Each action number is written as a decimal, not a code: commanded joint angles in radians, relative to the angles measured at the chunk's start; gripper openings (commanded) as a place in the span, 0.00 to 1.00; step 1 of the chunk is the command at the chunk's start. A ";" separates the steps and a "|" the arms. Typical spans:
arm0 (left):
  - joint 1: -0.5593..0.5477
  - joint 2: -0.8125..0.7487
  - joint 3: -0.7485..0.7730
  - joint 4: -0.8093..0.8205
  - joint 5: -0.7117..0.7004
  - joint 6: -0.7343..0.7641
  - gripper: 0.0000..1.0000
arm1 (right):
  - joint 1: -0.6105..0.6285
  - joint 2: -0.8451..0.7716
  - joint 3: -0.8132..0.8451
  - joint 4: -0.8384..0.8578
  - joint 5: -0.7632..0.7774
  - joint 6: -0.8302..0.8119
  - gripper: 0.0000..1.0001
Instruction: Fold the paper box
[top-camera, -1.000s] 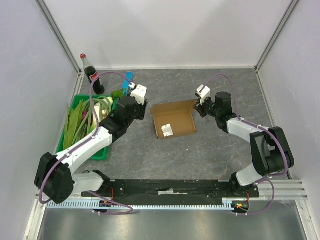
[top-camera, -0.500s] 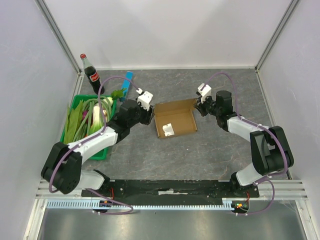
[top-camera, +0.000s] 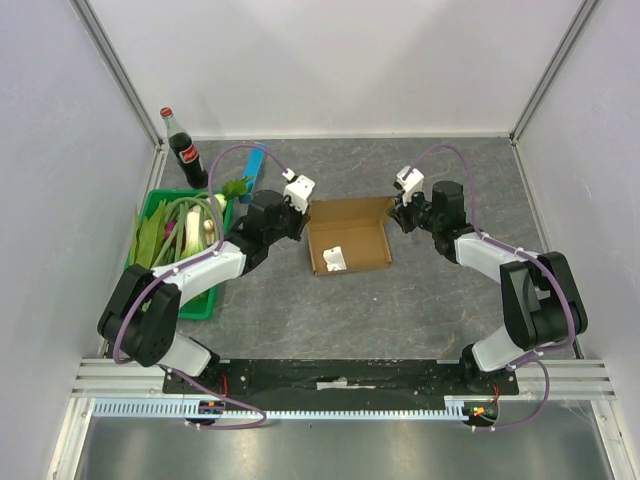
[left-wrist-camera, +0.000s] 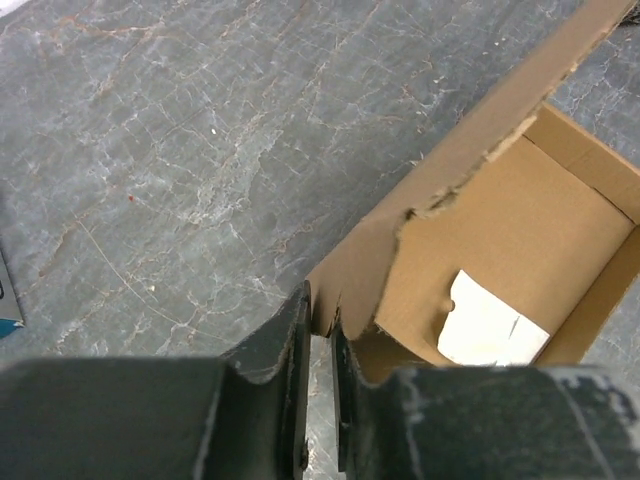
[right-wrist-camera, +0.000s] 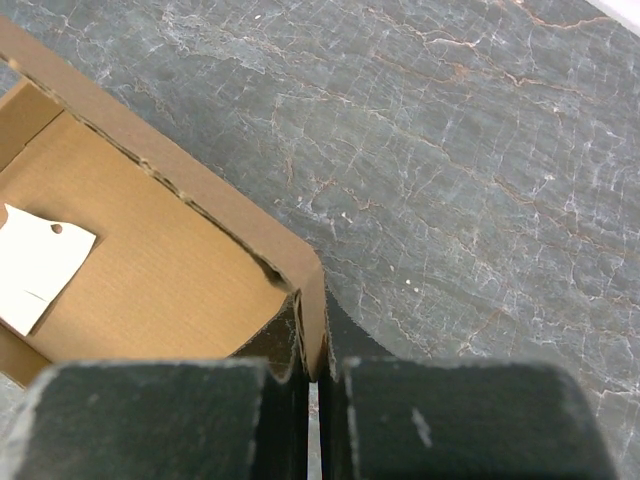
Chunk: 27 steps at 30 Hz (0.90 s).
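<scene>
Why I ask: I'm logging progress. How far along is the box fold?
Done: the paper box has its walls up, forming an open tray. In hand: the left gripper and right gripper each pinch a wall corner on opposite sides. To do: the top is open, with nothing folded over it.

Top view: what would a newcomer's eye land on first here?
The open brown box in the middle of the table, pinched at both ends: the left gripper on its left wall, the right gripper on its right corner. A white slip lies inside it. At the table's left edge sits a green tray of leafy greens, with a cola bottle behind it.
</scene>
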 joint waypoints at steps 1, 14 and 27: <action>0.000 0.033 0.083 0.031 -0.054 -0.028 0.14 | -0.004 -0.007 0.041 0.030 0.009 0.072 0.00; -0.087 0.145 0.199 -0.125 -0.418 -0.465 0.02 | 0.244 -0.133 0.061 -0.174 0.731 0.673 0.00; -0.141 0.107 -0.004 0.077 -0.473 -0.525 0.02 | 0.368 -0.110 0.035 -0.179 0.965 0.785 0.00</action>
